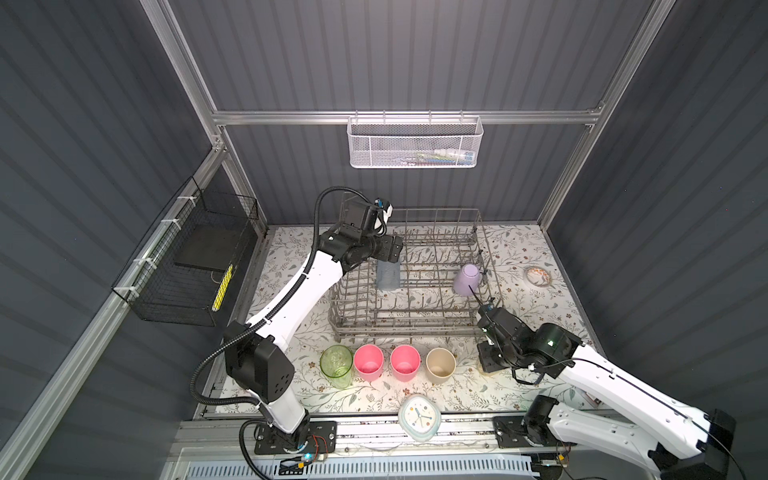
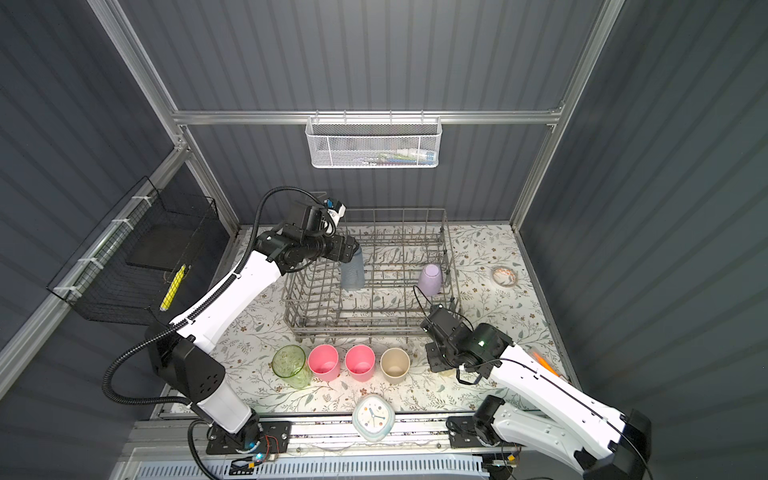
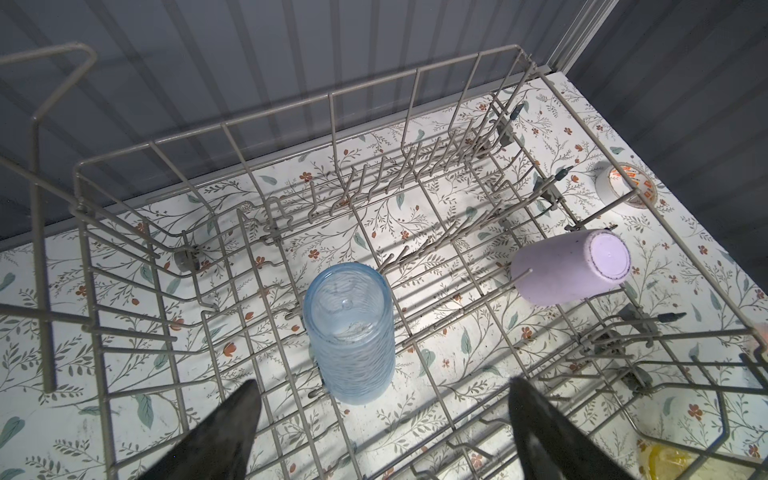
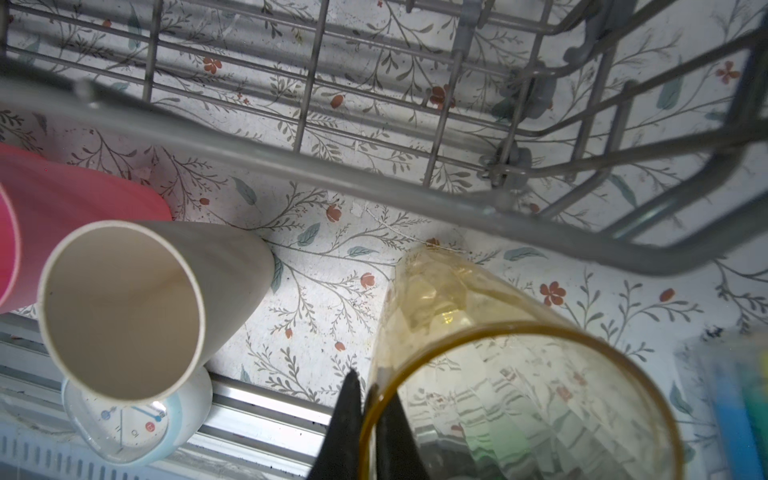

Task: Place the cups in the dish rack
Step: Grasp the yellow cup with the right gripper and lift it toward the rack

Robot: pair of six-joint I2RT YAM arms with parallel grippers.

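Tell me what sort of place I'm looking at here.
Probably a robotics test booth dressed as a kitchen counter. Two robot arms are bolted to a front rail, an aluminium frame holds grey panel walls, and a dish rack and cups sit on a floral tabletop.

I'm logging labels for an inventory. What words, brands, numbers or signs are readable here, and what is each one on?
No text here can actually be read.
Clock: dial marks, too small and blurred to read.
Tape roll: orange print, too blurred to read.
Packets in the white basket: coloured labels, too small to read.
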